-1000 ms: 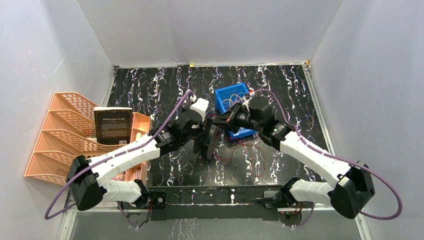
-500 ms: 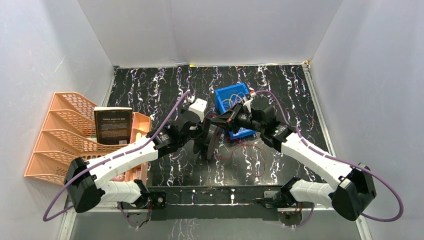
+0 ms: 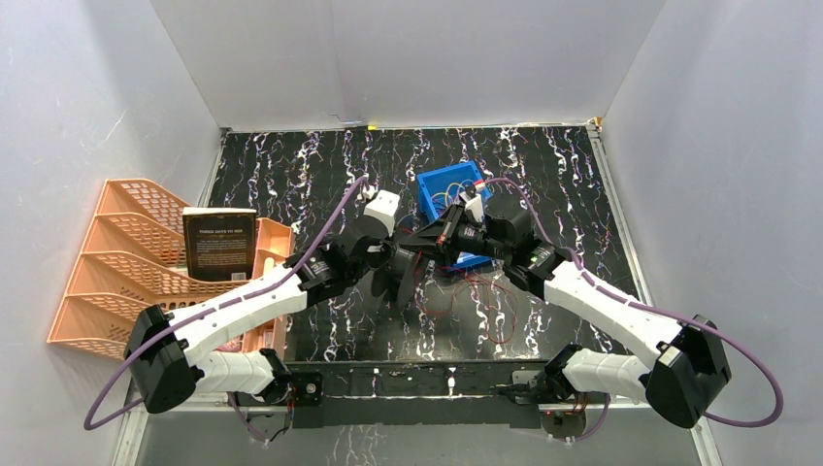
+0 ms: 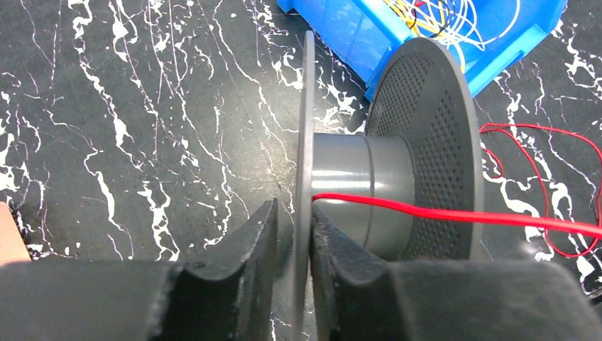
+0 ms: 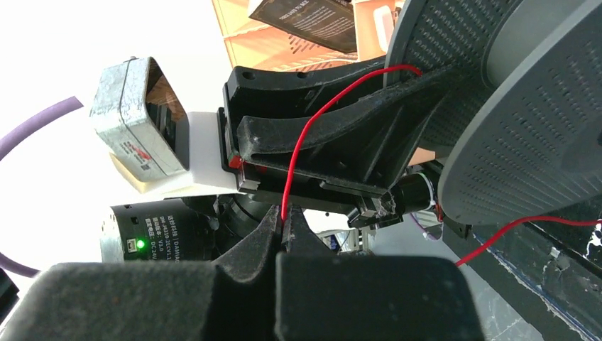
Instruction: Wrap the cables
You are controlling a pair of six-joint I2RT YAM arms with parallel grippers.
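Now the left hand (image 4: 292,213) sits narrow astride the flange of the spool (image 4: 426,128), right hand (image 5: 284,217) pinching the red cable (image 4: 440,211): keep that strand taut, lay turns snug on the hub.

In the right wrist view, the black round motor housing (image 5: 152,231) carries small white print tilted only slightly, in which "DAMIAO", a "V1" version mark and "DC:24V" can just be made out. The model line beside them is too fine to read surely. The black-covered book (image 3: 219,243) lying on the orange plastic lattice rack (image 3: 126,209) bears a line of white capitals near its top edge, too small to read, and the sticker on the silver metal box (image 5: 135,114) is likewise illegible.
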